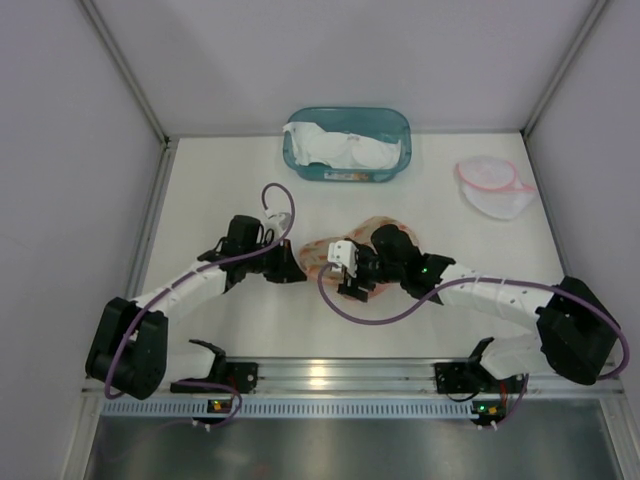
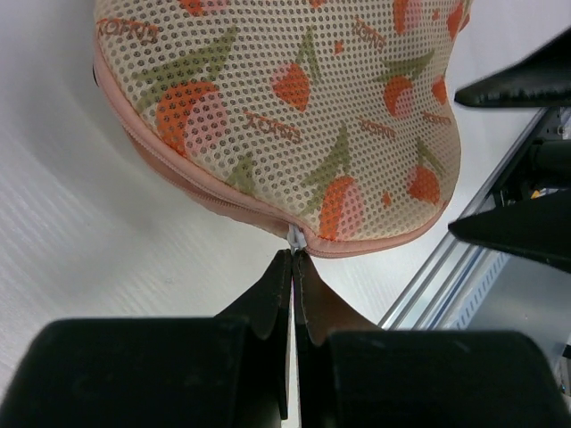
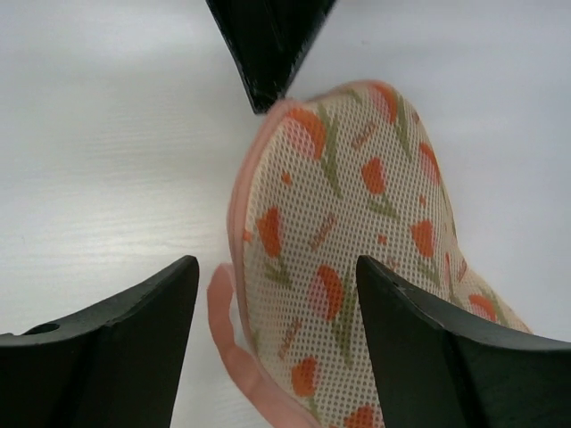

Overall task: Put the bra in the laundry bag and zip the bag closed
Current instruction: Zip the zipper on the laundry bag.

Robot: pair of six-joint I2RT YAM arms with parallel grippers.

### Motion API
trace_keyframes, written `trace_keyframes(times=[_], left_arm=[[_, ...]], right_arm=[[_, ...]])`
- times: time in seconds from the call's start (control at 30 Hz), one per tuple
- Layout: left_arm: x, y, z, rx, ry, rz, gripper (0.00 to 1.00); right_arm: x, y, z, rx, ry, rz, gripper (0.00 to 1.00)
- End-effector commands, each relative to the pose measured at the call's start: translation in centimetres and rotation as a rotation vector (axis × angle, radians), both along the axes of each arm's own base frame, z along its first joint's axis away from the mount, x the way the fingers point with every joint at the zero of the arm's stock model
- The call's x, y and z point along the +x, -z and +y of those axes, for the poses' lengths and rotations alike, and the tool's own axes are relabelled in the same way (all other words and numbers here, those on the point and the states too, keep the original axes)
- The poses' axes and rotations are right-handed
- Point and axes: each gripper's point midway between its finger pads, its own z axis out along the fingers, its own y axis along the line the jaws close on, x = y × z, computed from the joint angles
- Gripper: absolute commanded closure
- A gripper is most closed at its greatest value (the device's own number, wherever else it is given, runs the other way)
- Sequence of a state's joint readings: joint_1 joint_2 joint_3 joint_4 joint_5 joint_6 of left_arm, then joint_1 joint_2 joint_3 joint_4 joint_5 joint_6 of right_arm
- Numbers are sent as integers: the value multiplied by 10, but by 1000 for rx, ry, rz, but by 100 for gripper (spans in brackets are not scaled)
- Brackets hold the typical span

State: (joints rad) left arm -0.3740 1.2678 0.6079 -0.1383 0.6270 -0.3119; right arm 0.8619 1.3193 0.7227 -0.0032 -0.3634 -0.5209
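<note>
The left end effector [image 2: 292, 254] is pressed together, pinching the zip pull [image 2: 293, 235] at the near rim of the bag [image 2: 294, 116], which lies on the desk [image 2: 71, 267] just ahead of its tips. The right end effector [image 3: 277, 267] is spread wide, with the bag's rim and a pink loop [image 3: 223, 312] between its jaws; whether either finger touches the mesh cannot be told. The bra is not in sight. The bag bulges, so it is probably inside. The step in hand looks like drawing the zip shut, and how much seam is left to close is not clear from here. To do it well, the right end effector should close on the rim or loop between its fingers before any pull, so the bag is braced and does not slide across the desk. The left should then draw the pull along the curve of the seam, low and level, turning with the rim instead of tugging straight. Lifting would bunch the mesh into the slider.
</note>
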Motion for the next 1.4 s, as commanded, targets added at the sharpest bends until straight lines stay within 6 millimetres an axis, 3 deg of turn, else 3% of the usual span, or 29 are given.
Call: trace_keyframes(times=[0.0,0.23,0.27,0.3,0.4,0.43,0.83,1.03,1.13,1.23,1.27,1.3,1.37], left_arm=[[2,-21,-14,-69,40,-49,100],[-6,-29,-19,-97,40,-33,100],[-7,-31,-20,-101,43,-35,100],[-6,-30,-19,-96,37,-36,100],[-7,-23,-13,-59,20,-28,100],[-7,-20,-11,-50,14,-24,100],[20,-4,10,40,-18,-67,100],[24,-10,10,32,-1,-97,100],[17,-20,-1,-49,39,-76,100],[10,-28,-15,-101,66,-49,100],[4,-31,-24,-113,88,-43,100],[3,-33,-29,-111,93,-51,100],[-7,-37,-45,-126,116,-53,100]], right_arm=[[-7,-32,34,79,-63,-49,31],[-15,-11,69,32,-117,-58,38],[-15,-6,70,17,-118,-59,46],[-12,0,70,0,-110,-59,68],[-5,1,64,-15,-76,-84,100],[-6,4,59,-28,-74,-88,100],[-32,11,2,-109,-111,-142,100],[-39,23,-30,-169,-188,-260,100],[-37,32,-44,-206,-214,-311,100],[-34,36,-49,-220,-198,-308,68],[-31,31,-46,-203,-178,-302,41],[-29,19,-41,-163,-142,-286,34],[-26,-7,-29,-86,-119,-284,32]])
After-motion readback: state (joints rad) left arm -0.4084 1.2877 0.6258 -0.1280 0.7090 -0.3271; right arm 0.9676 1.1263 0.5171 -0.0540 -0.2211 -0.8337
